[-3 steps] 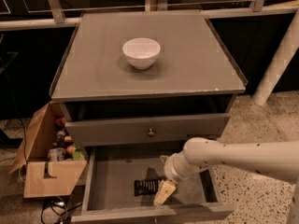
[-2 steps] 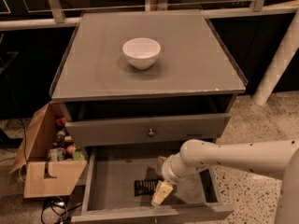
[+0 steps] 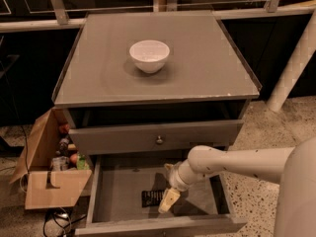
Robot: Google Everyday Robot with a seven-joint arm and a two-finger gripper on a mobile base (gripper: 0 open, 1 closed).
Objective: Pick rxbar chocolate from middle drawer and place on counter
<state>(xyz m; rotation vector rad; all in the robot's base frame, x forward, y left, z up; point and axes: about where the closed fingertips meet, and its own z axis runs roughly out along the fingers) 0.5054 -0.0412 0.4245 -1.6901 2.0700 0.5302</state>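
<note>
Chocolate bar lies flat on the floor of the open middle drawer, near the drawer's front wall. My gripper is down inside the drawer at the bar's right end. The jaws are fully parted and do not hold anything. I judge this the grasp step. Next I need a firm pinch, a lift clear of the drawer, then the surface above.

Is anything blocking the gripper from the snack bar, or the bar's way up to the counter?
Nothing visible. The gripper hangs in the drawer right beside the bar; only a bowl sits on the counter.
</note>
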